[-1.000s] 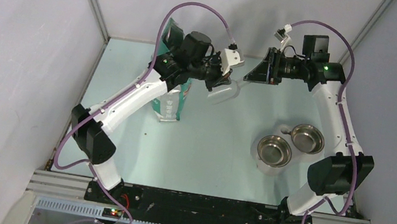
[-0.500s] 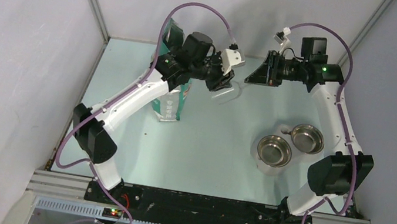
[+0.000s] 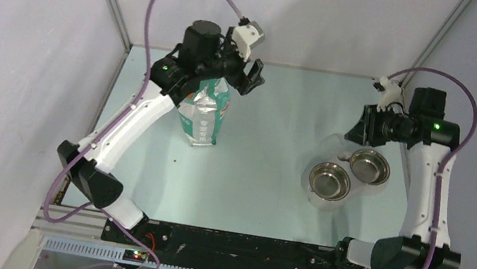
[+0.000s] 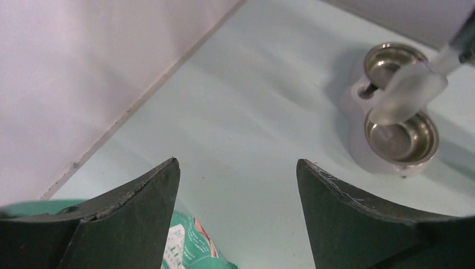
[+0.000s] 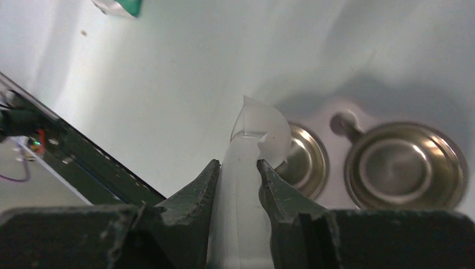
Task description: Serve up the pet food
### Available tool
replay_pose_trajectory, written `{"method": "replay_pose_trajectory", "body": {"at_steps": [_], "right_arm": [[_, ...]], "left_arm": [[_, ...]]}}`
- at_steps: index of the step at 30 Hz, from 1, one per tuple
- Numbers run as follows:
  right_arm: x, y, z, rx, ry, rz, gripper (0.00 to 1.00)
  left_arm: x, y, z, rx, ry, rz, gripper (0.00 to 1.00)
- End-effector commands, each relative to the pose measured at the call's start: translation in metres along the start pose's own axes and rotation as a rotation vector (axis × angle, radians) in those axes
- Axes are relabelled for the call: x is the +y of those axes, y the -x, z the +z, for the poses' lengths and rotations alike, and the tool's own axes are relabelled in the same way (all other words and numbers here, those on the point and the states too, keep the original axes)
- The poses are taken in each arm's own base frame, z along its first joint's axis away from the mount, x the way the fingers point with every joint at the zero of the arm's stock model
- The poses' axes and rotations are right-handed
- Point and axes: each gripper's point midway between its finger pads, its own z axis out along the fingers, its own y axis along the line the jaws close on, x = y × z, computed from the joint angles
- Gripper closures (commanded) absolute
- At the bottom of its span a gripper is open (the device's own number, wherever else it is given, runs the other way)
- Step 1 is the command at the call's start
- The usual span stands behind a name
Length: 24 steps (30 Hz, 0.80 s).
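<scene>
Clear plastic scoop (image 5: 257, 131) sits clamped in the right pincer (image 5: 238, 165) over the steel bowls (image 3: 329, 180), both bare; left pincer (image 4: 236, 168) gapes above the bag (image 3: 204, 119). No pet food shows, presumably bagged; next the scoop goes down to the front bowl.

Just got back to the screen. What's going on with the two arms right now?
The right gripper is shut on the handle of the clear plastic scoop and holds it close by the two steel bowls. Both bowls look empty, and no kibble shows in them or in the scoop. The left gripper is open and holds nothing. It hangs over the upright teal-green pet food bag, well away from the bowls.
</scene>
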Motion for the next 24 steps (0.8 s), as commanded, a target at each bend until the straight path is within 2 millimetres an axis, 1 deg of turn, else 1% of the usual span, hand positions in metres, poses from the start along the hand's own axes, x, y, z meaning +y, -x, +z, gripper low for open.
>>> {"method": "replay_pose_trajectory", "body": {"at_steps": [1,2,5,7,9,10,11,12,13,14,15,16,17,18,19,20,21,22,23,24], "right_arm": [[-0.001,-0.033,-0.031,0.060,-0.087,-0.160,1.00],[0.001,-0.035,-0.037,0.054,-0.097,-0.183,1.00],[0.004,-0.046,-0.048,0.072,-0.108,-0.176,1.00],[0.006,-0.056,-0.051,0.107,-0.099,-0.201,1.00],[0.003,-0.072,-0.049,0.166,-0.104,-0.199,1.00],[0.001,-0.076,-0.048,0.180,-0.106,-0.199,1.00],[-0.003,-0.083,-0.044,0.200,-0.111,-0.200,1.00],[-0.007,-0.082,-0.041,0.194,-0.115,-0.212,1.00],[-0.009,-0.087,-0.037,0.201,-0.111,-0.215,1.00],[-0.013,-0.082,-0.032,0.181,-0.118,-0.239,1.00],[-0.015,-0.085,-0.027,0.183,-0.113,-0.247,1.00],[-0.017,-0.080,-0.022,0.165,-0.115,-0.275,1.00],[-0.019,-0.083,-0.017,0.170,-0.105,-0.283,1.00],[-0.021,-0.079,-0.012,0.157,-0.104,-0.309,1.00],[-0.022,-0.082,-0.006,0.162,-0.095,-0.313,1.00],[-0.023,-0.078,-0.001,0.148,-0.090,-0.338,1.00],[-0.023,-0.080,0.004,0.150,-0.081,-0.344,1.00],[-0.022,-0.076,0.010,0.138,-0.075,-0.375,1.00],[-0.023,-0.080,0.016,0.147,-0.069,-0.384,1.00],[-0.023,-0.079,0.023,0.144,-0.063,-0.410,1.00]], "left_arm": [[0.013,0.050,-0.040,-0.146,0.069,-0.093,0.17],[0.015,0.053,-0.044,-0.154,0.071,-0.094,0.17],[0.017,0.059,-0.049,-0.170,0.078,-0.080,0.17],[0.021,0.061,-0.049,-0.171,0.089,-0.082,0.17],[0.027,0.063,-0.051,-0.175,0.106,-0.083,0.17],[0.029,0.064,-0.052,-0.177,0.116,-0.086,0.17],[0.033,0.069,-0.055,-0.186,0.128,-0.086,0.17],[0.036,0.072,-0.057,-0.193,0.139,-0.089,0.16],[0.039,0.078,-0.062,-0.207,0.152,-0.088,0.15],[0.043,0.082,-0.065,-0.214,0.168,-0.090,0.13],[0.047,0.089,-0.071,-0.232,0.185,-0.088,0.12],[0.051,0.092,-0.075,-0.237,0.201,-0.087,0.10],[0.055,0.098,-0.082,-0.248,0.216,-0.082,0.10],[0.058,0.099,-0.084,-0.249,0.228,-0.080,0.09],[0.061,0.102,-0.091,-0.255,0.243,-0.070,0.08],[0.066,0.102,-0.095,-0.255,0.261,-0.066,0.08],[0.069,0.102,-0.099,-0.252,0.278,-0.055,0.07],[0.072,0.098,-0.101,-0.244,0.291,-0.052,0.07],[0.074,0.099,-0.106,-0.246,0.309,-0.041,0.06],[0.076,0.098,-0.110,-0.246,0.323,-0.037,0.06]]}}
